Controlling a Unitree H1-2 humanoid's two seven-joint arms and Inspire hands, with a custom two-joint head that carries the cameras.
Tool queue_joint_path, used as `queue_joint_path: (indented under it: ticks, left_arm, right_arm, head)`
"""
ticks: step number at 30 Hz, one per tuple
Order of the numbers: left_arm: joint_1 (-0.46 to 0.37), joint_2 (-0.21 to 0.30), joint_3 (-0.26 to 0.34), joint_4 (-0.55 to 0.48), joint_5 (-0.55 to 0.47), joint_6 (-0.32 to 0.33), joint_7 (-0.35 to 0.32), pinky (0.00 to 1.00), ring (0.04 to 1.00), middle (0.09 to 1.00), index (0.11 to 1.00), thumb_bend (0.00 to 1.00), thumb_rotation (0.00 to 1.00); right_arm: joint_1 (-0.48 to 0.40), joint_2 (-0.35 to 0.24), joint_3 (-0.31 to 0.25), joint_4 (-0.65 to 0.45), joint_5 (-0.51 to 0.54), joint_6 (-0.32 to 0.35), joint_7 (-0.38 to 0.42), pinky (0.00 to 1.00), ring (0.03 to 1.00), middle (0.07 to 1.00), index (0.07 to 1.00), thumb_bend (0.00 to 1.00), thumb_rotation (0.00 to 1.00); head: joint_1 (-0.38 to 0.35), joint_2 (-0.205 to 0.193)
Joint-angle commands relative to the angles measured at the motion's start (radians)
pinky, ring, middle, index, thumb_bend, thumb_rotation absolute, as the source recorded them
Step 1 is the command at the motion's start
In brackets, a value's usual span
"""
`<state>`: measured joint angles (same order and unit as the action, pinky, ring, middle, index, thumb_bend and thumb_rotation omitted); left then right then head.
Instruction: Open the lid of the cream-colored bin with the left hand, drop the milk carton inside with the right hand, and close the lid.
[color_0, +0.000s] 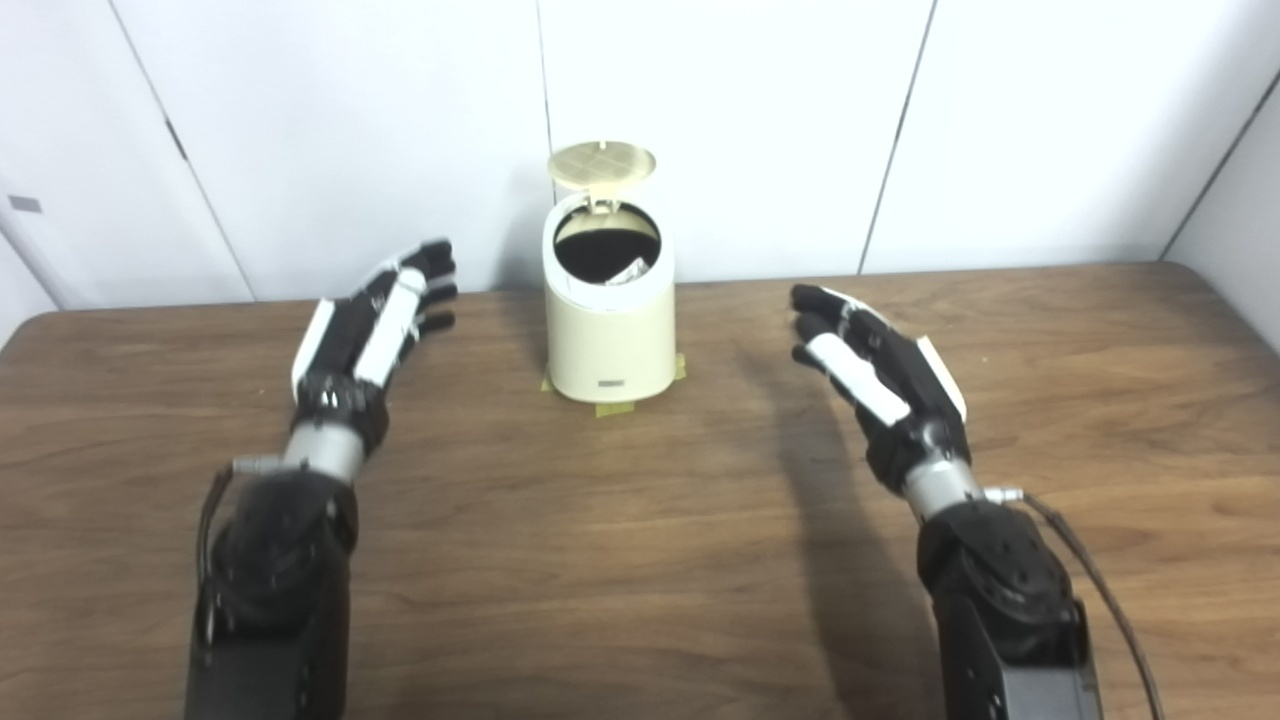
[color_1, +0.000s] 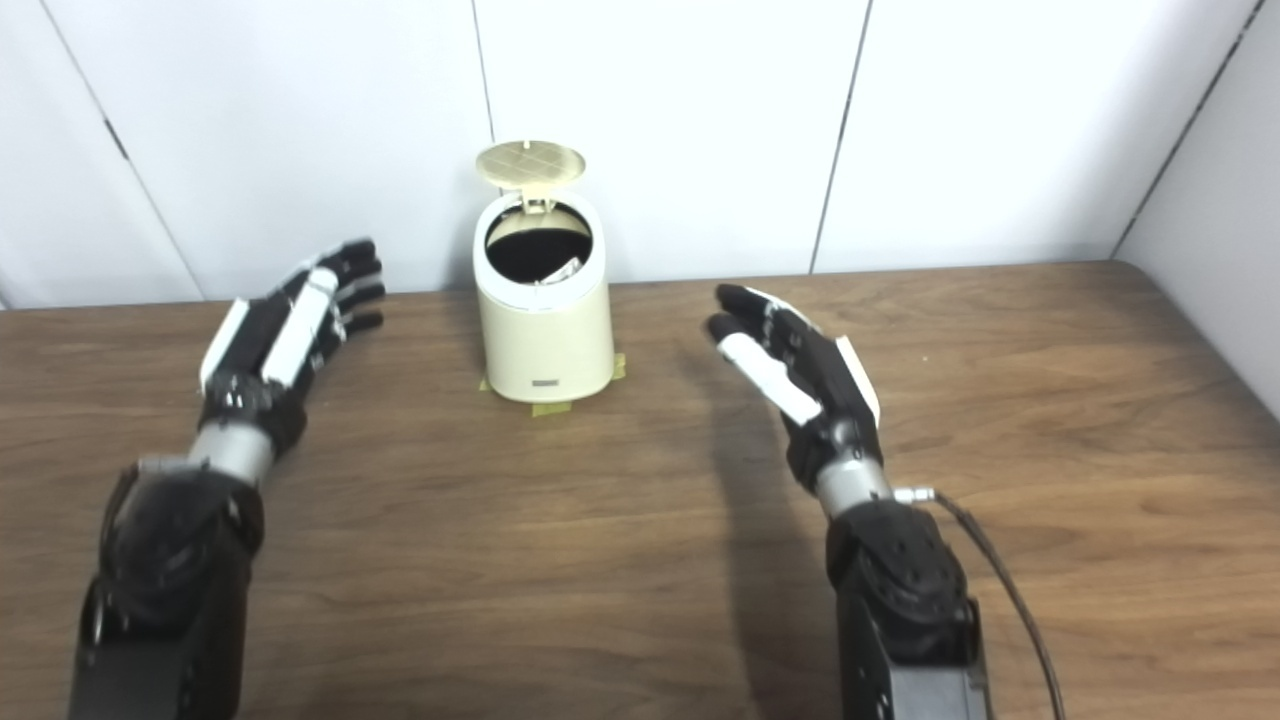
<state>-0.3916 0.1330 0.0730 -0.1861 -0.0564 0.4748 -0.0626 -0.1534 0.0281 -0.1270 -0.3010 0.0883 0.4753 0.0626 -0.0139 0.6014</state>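
Note:
The cream-colored bin (color_0: 610, 340) stands at the back middle of the table, against the wall. Its round lid (color_0: 602, 165) is up, hinged at the back and standing nearly upright. Inside the dark opening a pale corner of the milk carton (color_0: 631, 270) shows near the right rim. My left hand (color_0: 375, 320) hovers open to the left of the bin, fingers stretched forward and holding nothing. My right hand (color_0: 870, 365) hovers half open to the right of the bin, fingers close together, also holding nothing. Neither hand touches the bin.
Strips of yellowish tape (color_0: 615, 408) mark the bin's base on the wooden table (color_0: 640, 560). White wall panels (color_0: 750, 120) rise right behind the bin. A cable (color_0: 1090, 570) runs from my right wrist.

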Motion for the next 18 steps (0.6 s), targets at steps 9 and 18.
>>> queue_joint_path:
  ticks: [9, 18]
  left_arm:
    - [-0.254, 0.058, -0.02, 0.13, -0.054, -0.006, -0.04, 0.84, 0.865, 0.864, 0.818, 0.39, 0.65]
    - [-0.393, 0.077, -0.071, 0.288, -0.026, -0.058, -0.09, 0.86, 0.877, 0.871, 0.83, 0.41, 0.69]
  right_arm:
    - [0.064, -0.004, 0.022, -0.038, 0.118, -0.006, -0.056, 0.87, 0.907, 0.914, 0.908, 0.56, 0.94]
    - [0.097, 0.01, 0.046, -0.023, 0.121, -0.028, -0.059, 0.85, 0.893, 0.902, 0.907, 0.55, 1.0]
  head:
    - [0.034, -0.022]
    - [0.056, -0.043]
